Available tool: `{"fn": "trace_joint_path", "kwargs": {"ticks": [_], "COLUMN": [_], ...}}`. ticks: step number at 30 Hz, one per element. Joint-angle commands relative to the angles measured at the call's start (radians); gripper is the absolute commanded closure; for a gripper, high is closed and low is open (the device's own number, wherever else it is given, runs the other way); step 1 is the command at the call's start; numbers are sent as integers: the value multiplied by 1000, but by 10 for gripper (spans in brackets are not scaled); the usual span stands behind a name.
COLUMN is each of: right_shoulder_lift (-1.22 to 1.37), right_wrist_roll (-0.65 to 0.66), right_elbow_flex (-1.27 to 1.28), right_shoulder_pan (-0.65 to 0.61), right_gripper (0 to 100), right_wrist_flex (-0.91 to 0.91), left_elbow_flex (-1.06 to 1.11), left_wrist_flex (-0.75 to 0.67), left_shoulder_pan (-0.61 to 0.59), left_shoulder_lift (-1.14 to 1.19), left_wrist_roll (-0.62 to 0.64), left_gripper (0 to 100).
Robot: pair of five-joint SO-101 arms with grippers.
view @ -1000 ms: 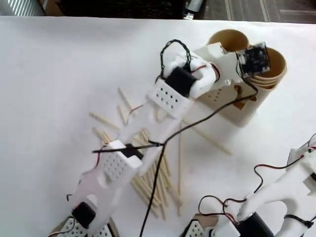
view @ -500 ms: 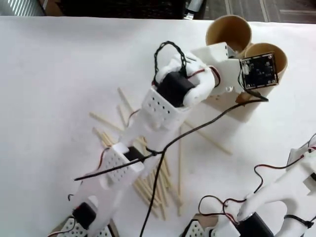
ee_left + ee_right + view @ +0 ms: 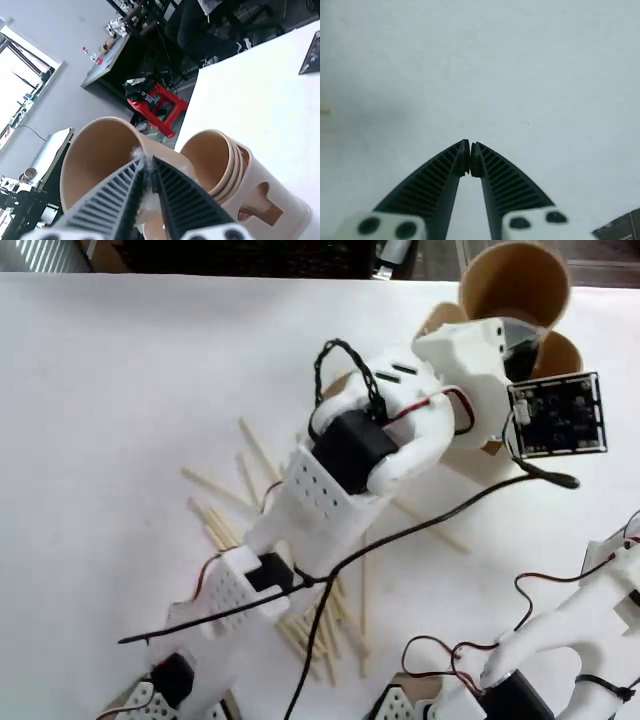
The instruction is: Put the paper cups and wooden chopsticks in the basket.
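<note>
Now higher: paper cup.

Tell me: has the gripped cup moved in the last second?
Yes. The cup in the left gripper moved toward the table's far edge, away from the basket.

Matt paper cup, bare wooden chopsticks
</note>
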Motion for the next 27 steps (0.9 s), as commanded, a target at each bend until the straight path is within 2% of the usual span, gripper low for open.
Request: {"fn": "trace_joint_path", "kwargs": {"ticks": [1, 6, 17, 27], "right_shoulder_lift": [-16, -16, -16, -16], "right_wrist_roll": [9, 9, 11, 11], "right_elbow_flex": [-6, -6, -8, -8], "right_shoulder_pan": [-1, 7, 1, 4], "right_gripper": [980, 980, 980, 980], "right_wrist_flex": [-12, -13, -16, -16], "left_elbow_flex": [-37, -32, -34, -38], "left_wrist_flex": [-95, -117, 17, -32], "left_shoulder_pan": [30, 61, 62, 61], "left_shoulder_lift": [-67, -25, 53, 171], "left_wrist_roll": [0, 2, 63, 64], "left_gripper": [977, 977, 977, 971]}}
